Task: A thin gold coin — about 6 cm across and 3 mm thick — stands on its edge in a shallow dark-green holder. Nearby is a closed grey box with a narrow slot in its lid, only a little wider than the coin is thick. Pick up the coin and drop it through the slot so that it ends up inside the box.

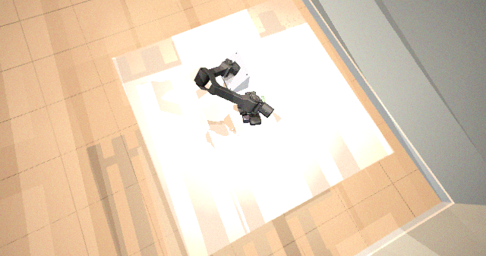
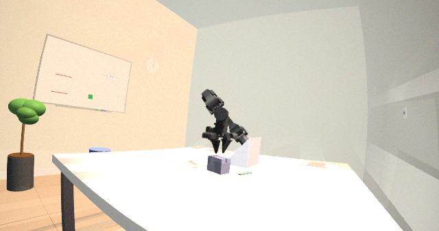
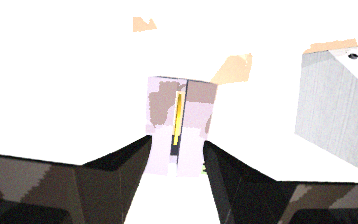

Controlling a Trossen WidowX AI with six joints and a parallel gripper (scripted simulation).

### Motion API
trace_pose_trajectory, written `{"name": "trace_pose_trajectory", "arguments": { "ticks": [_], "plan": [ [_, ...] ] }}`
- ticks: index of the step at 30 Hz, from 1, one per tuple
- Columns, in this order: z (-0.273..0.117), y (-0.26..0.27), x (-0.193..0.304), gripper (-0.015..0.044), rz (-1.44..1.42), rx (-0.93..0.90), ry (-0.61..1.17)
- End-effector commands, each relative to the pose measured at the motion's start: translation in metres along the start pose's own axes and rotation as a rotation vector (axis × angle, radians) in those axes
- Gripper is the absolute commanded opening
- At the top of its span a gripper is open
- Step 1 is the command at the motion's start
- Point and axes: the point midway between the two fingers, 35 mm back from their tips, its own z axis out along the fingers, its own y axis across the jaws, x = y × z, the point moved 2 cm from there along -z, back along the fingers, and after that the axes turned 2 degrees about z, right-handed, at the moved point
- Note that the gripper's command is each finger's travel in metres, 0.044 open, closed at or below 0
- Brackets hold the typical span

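Note:
The grey box [image 2: 218, 166] [image 3: 198, 116] stands on the table with its slotted lid up. The gold coin [image 3: 178, 118] shows edge-on as a thin yellow strip along the slot in the wrist view. No part of it shows above the lid in the exterior view, and how deep it sits I cannot tell. My gripper [image 2: 219, 152] [image 3: 177, 142] is open and empty just above the box, one finger to each side of the slot line. The green holder [image 2: 245, 173] [image 1: 263, 98] lies beside the box and looks empty; a bit of it shows behind my finger in the wrist view.
A pale wedge-shaped block [image 2: 252, 153] [image 3: 332, 102] stands near the box, by the arm's base. The white table [image 1: 288, 134] [image 2: 291, 197] has bright light patches. A whiteboard, a plant and a blue round object are beyond the table.

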Motion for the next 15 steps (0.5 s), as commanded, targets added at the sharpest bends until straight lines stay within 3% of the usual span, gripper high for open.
{"name": "trace_pose_trajectory", "arguments": {
  "ticks": [1,4,7,15],
  "plan": [
    [-0.012,0.001,0.001,0.0292,0.003,-0.002,0.005],
    [-0.017,0.000,0.001,0.0371,0.003,-0.002,0.005],
    [-0.047,-0.002,-0.001,0.0440,0.000,-0.001,0.001],
    [-0.056,-0.003,-0.002,0.0440,-0.001,-0.002,-0.002]
  ]
}}
